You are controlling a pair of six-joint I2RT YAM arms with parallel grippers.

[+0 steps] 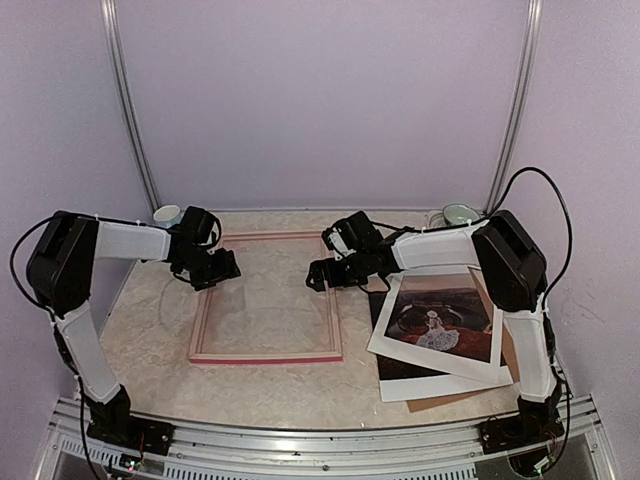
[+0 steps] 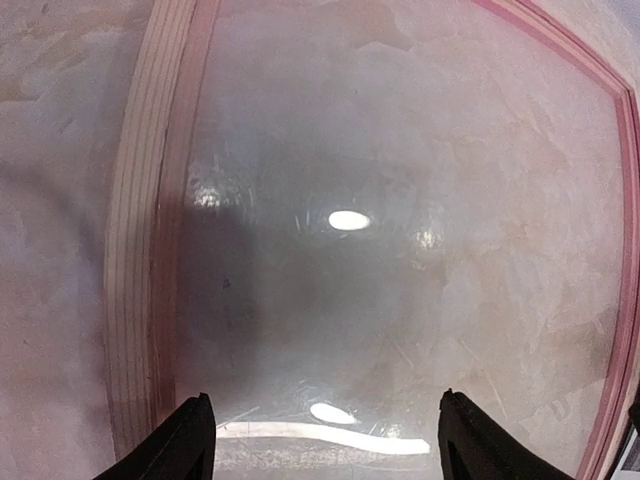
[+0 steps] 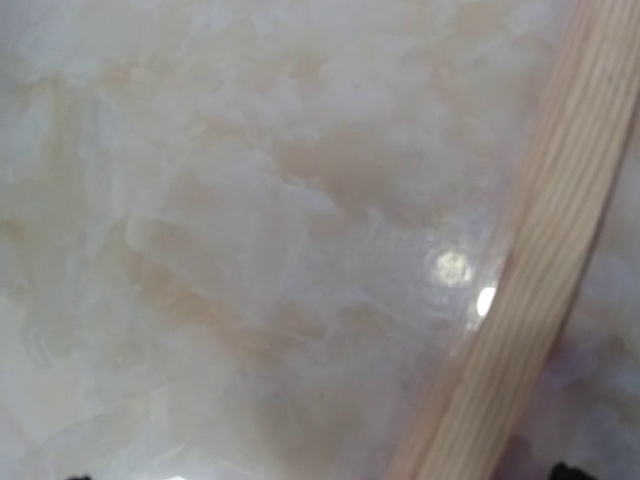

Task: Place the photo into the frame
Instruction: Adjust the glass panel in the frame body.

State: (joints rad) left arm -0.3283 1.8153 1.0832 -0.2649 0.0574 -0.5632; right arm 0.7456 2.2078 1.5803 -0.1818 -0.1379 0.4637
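The right arm (image 1: 450, 245) hides a far corner of the photo (image 1: 440, 318), a white-bordered dark print lying just right of the frame (image 1: 265, 356) on a white sheet (image 1: 440, 385) and brown board (image 1: 450, 402). Only the wrist views show the frame's striped pale wood and glossy interior. The left gripper (image 1: 218, 268) hovers over its far left corner, fingers wide and empty. The right gripper (image 1: 320, 272), by its right rail, is spread wide, its tips barely visible.

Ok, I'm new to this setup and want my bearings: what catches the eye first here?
A bright pink frame lies flat in the middle, with the left end effector and right end effector open over its left and right sides. To its right, the dark reddish photo tops a stack of sheets.
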